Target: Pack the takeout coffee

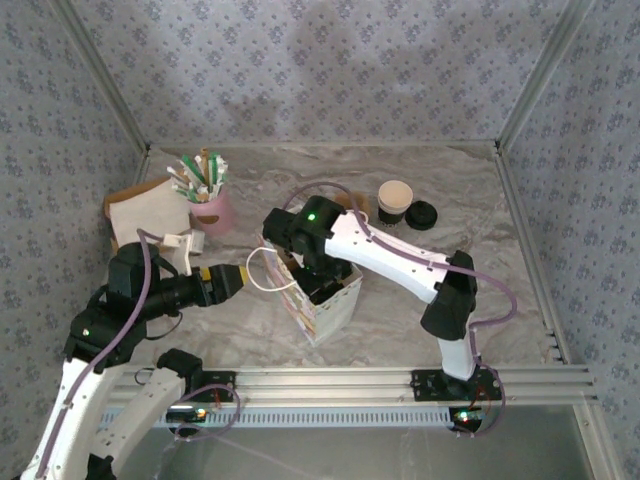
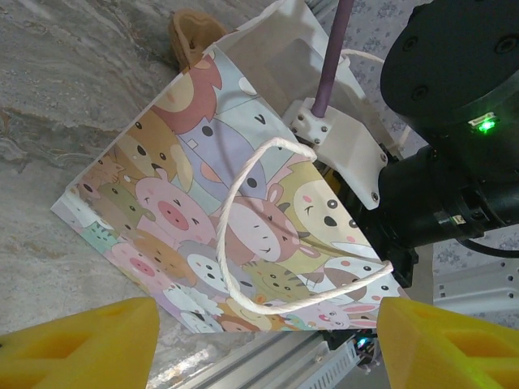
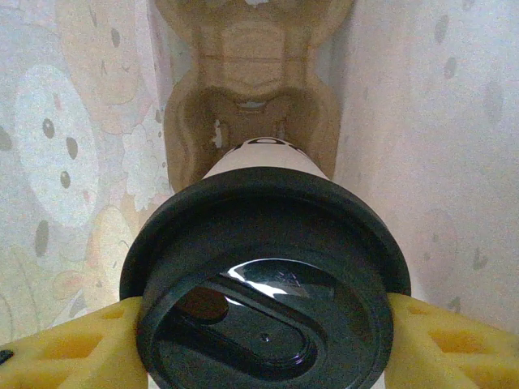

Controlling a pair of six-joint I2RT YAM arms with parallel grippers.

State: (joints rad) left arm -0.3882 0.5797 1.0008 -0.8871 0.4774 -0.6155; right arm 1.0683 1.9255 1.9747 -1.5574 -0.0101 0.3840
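Reaching in from the near left, the left gripper [image 1: 232, 281] points right at the paper bag [image 1: 325, 300], its yellow fingers [image 2: 81, 340] spread wide with nothing between them. The left wrist view looks between those fingers at the bag's side, printed with cartoon animals, and at the white cord handle [image 2: 243, 243] hanging down over the print. The fingers are close to the handle but touch neither it nor the bag.

The bag stands upright near the middle of the table [image 1: 500, 300], mouth open. The right arm [image 1: 400, 255] stretches from its base at the near right across to the left and dips its wrist into that mouth. In the right wrist view the right gripper [image 3: 266, 312] is closed on the takeout coffee [image 3: 268, 219], with a yellow finger pressed to each side of the cup's round black lid. The cup is upright inside the bag, between the bag's walls, above a well of the brown pulp carrier [image 3: 243, 105] lying on the bag's floor. Whether the cup's base touches the carrier cannot be told.

Farther left, a pink cup of sticks [image 1: 210, 208] stands beside a stack of white napkins [image 1: 140, 215]. At the far right, well apart from the bag, an open paper cup [image 1: 395, 200] stands with a loose black lid [image 1: 421, 215] just beside it.
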